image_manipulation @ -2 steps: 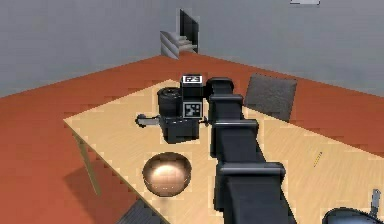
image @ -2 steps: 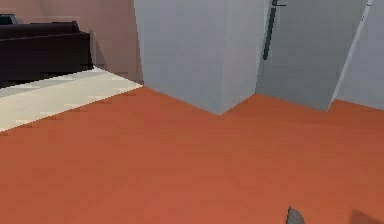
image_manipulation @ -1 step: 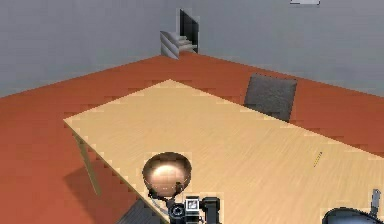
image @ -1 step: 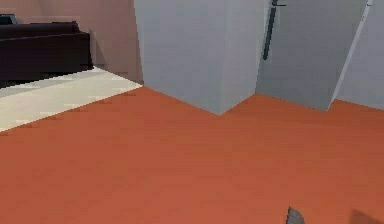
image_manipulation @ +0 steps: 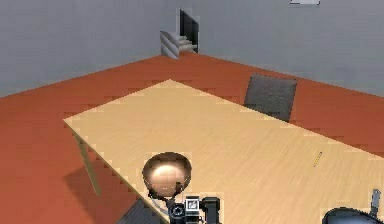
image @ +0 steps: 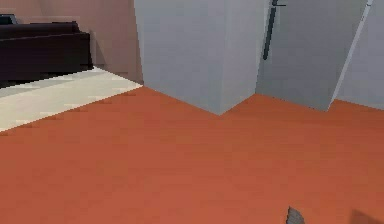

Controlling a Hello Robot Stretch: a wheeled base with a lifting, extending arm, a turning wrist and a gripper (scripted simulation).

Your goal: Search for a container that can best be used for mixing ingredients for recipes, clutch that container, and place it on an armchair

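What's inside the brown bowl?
Nothing that I can see: the bowl shows just its shiny brown inside. The part right behind its near rim is hidden, close to the end effector.

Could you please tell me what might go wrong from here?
The bowl sits near the table edge, close to the claw; a poor approach might knock it to the floor. Whether it is held cannot be told. Driving off, the robot could clip the grey wall corner ahead.
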